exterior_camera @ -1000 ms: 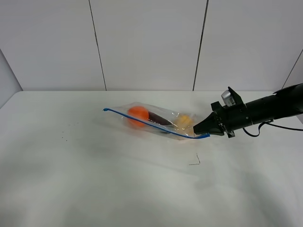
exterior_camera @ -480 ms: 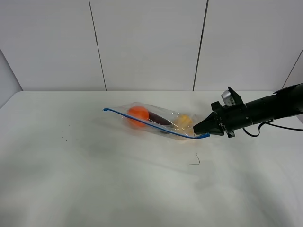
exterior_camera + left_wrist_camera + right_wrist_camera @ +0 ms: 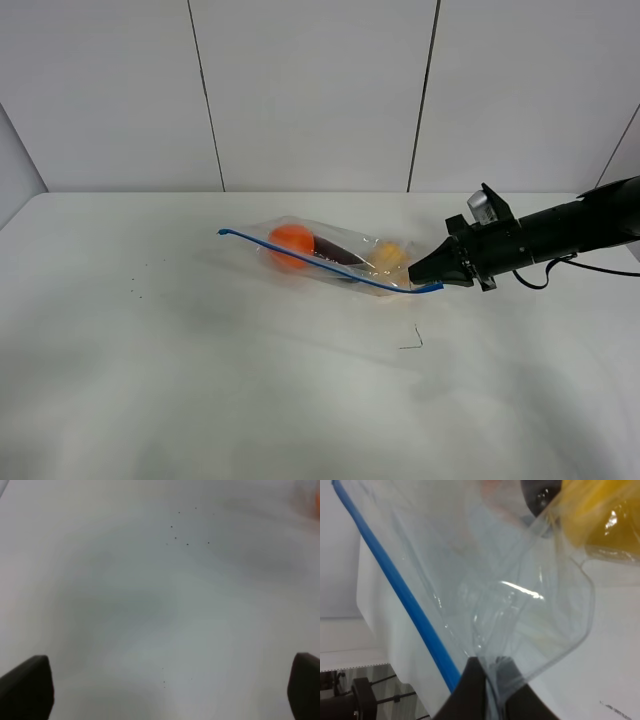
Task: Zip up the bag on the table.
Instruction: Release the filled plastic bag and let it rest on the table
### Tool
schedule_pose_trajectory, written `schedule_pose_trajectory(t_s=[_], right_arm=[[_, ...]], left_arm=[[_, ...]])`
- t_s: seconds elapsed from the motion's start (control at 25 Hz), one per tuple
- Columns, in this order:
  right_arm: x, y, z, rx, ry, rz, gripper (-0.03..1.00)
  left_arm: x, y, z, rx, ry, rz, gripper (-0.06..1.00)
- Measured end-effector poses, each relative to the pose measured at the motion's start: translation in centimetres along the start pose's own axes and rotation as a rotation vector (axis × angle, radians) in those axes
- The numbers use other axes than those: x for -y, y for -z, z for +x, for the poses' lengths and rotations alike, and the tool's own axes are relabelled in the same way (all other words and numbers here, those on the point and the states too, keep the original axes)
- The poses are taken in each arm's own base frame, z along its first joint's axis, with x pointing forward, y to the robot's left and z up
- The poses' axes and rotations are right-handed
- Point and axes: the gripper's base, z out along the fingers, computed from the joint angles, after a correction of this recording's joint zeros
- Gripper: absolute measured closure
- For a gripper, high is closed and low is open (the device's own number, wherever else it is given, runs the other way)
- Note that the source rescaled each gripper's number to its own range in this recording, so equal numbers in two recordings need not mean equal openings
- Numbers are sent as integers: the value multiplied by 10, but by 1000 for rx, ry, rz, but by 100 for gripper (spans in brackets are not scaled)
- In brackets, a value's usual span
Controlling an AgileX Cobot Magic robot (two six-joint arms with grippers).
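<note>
Of the left gripper only two dark fingertips show, cut off at the corners of its wrist view. They stand wide apart over the bare white table, which looks blurred there. In the right wrist view the bag fills nearly everything, and its yellow item is cut by the edge.

The right gripper is closed on the bag, at the clear plastic corner just beside the end of the blue zipper strip. The bag lies on the table in its far middle part.

Compared with half a second ago, the bag and the right gripper are in the same place.

There is one bag with three items inside: one orange, one dark, one yellow
</note>
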Motion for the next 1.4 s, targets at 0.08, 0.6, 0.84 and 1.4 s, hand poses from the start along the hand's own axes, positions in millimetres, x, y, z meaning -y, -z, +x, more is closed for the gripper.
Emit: schedule_pose_trajectory(t_s=[0.08,0.6,0.84,1.4], right_arm=[[0,0,0,0,0,0,97],[0,0,0,0,0,0,97],[0,0,0,0,0,0,97],[0,0,0,0,6,0,96]], left_arm=[[0,0,0,0,4,0,-5],[-1,0,0,-1,24,-15,-5],[-1,0,0,0,26,-15,-5],[-1,0,0,0,27,-15,-5]])
